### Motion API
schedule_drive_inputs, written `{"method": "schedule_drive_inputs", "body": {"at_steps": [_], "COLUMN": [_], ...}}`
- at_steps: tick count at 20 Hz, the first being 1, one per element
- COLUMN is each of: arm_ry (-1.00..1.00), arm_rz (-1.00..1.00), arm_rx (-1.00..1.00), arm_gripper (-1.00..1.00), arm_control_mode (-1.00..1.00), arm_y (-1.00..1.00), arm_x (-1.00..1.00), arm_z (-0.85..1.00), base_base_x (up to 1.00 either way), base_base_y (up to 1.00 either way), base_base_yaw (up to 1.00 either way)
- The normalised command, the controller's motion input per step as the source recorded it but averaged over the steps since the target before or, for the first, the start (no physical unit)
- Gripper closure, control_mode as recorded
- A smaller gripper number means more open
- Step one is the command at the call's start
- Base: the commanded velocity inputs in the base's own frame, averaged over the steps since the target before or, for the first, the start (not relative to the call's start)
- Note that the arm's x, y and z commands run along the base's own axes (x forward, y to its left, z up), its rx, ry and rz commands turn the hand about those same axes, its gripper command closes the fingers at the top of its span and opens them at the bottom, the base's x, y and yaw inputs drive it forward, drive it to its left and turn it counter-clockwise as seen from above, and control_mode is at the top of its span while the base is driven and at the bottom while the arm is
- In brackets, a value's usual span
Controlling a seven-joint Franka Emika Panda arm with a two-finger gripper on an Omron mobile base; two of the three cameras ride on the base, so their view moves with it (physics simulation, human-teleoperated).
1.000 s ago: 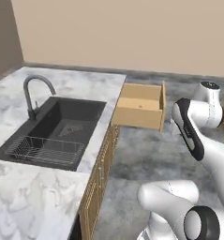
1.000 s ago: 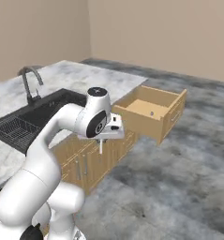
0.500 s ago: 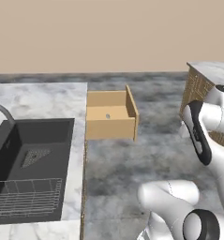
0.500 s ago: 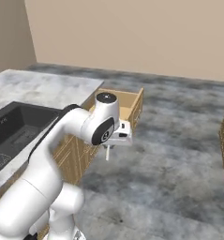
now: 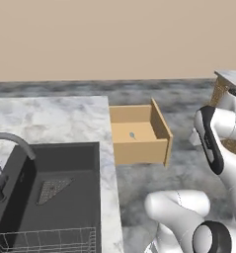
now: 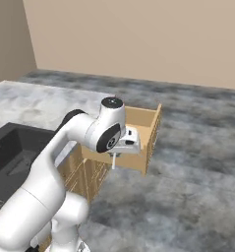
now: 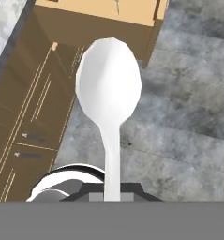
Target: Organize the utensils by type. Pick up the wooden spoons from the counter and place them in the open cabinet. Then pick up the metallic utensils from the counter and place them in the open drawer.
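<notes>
Whitish metal spoon (image 7: 110, 101) pinched by its handle in the closed hand (image 6: 114, 158); open drawer (image 5: 137, 131) ahead. Risk: thin handle slipping, dropping spoon short onto floor.

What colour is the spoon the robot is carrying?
Whitish, plain and glossy: the spoon shows best in the hand view.
</notes>
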Motion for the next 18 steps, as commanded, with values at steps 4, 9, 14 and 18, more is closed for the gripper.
{"method": "schedule_drive_inputs", "body": {"at_steps": [4, 9, 14, 18], "arm_ry": [0.00, 0.00, 0.00, 0.00], "arm_rz": [0.00, 0.00, 0.00, 0.00], "arm_rx": [0.00, 0.00, 0.00, 0.00], "arm_gripper": [1.00, 1.00, 1.00, 1.00], "arm_control_mode": [1.00, 1.00, 1.00, 1.00], "arm_y": [0.00, 0.00, 0.00, 0.00], "arm_x": [0.00, 0.00, 0.00, 0.00], "arm_z": [0.00, 0.00, 0.00, 0.00], "base_base_x": [0.89, 0.76, 0.74, 0.69], "base_base_y": [-0.02, -0.11, 0.00, 0.00], "base_base_yaw": [-0.11, -0.18, -0.12, -0.05]}}
